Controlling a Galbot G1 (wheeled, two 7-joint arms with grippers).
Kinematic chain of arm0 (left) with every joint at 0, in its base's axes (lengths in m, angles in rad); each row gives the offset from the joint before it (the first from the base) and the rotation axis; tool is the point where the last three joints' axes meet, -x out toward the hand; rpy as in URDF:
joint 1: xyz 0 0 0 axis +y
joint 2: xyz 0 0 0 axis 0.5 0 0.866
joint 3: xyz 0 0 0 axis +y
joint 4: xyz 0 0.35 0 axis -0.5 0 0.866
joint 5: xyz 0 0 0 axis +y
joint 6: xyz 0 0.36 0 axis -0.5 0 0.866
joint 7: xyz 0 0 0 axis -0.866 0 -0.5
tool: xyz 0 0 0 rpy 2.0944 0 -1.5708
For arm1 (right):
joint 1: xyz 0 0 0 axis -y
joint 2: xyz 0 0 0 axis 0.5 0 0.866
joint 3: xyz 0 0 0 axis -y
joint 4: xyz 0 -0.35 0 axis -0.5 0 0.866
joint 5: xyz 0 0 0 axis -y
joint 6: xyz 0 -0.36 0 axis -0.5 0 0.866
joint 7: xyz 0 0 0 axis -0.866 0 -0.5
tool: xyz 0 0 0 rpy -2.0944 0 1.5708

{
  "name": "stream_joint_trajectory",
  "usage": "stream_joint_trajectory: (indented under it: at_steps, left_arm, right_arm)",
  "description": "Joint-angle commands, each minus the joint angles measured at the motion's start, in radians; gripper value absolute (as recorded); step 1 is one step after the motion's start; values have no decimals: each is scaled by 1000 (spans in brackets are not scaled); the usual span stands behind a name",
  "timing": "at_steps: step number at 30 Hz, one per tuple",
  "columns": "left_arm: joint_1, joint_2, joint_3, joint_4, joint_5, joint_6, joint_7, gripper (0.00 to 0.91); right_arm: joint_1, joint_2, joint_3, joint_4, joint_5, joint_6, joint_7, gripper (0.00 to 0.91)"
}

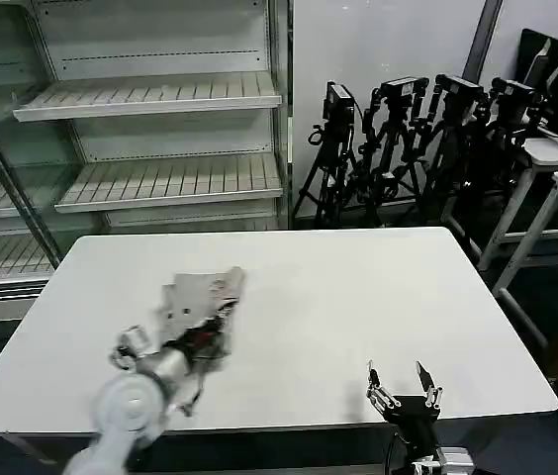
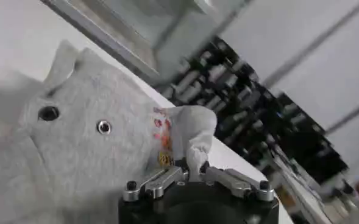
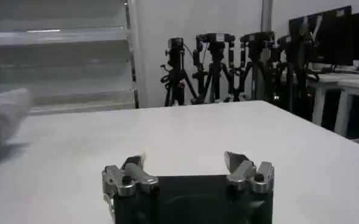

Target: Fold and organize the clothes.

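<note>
Above the table's (image 1: 358,297) left half, the shirt (image 1: 200,302) is held up, its length running toward one o'clock. A fold is pinched in the left gripper (image 1: 205,341), closed at its near end. The right gripper (image 1: 404,388), spread wide, is parked at the near edge, well apart.

Bare table (image 1: 358,297) right of crumpled shirt (image 1: 195,302) — open passage, tripods (image 1: 408,139) beyond

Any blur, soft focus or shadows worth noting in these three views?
Head view: even lighting, the left gripper at the grey shirt, faint shadow on the table. Left wrist view: background strongly blurred, shirt fairly sharp. Right wrist view: right gripper sharp, grey cloth at the picture's edge soft.
</note>
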Motion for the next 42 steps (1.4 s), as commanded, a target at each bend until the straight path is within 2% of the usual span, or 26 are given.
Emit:
stream_joint_trajectory:
  at_steps: [1,5,7,8,9,16,19,25,32,37,42]
  left_arm:
    - [-257,-277,398,187,255,-41,-79,40]
    - [-289,-344,417,284,310,-54,-76,40]
    - [-295,-353,425,310,352,-58,-66,50]
    - [-298,-357,429,325,381,-58,-58,625]
    - [-298,-358,430,328,396,-59,-52,907]
    - [-256,-292,475,295,802,-160,117,907]
    - [-217,-247,477,248,959,-309,158,907]
    - [-96,-165,371,90,1063,-475,159,907]
    - [177,-77,118,-108,1100,-468,137,907]
    - [380,-95,-64,-186,1126,-486,135,907]
    - [479,-99,-124,-220,1123,-509,127,907]
  right_arm:
    - [1,11,2,-12,-5,7,0,907]
    - [5,1,12,0,8,6,1,907]
    - [5,-4,17,8,10,5,2,907]
    - [6,-10,20,11,10,6,4,907]
    - [7,-10,20,12,10,6,5,907]
    - [20,-21,30,27,-5,9,15,907]
    - [27,-26,35,32,-49,27,23,907]
    - [34,-35,34,54,-99,62,28,907]
    - [57,-28,19,39,-99,89,24,907]
    - [77,-11,-6,46,-98,72,29,907]
    - [79,-2,-15,42,-112,70,35,907]
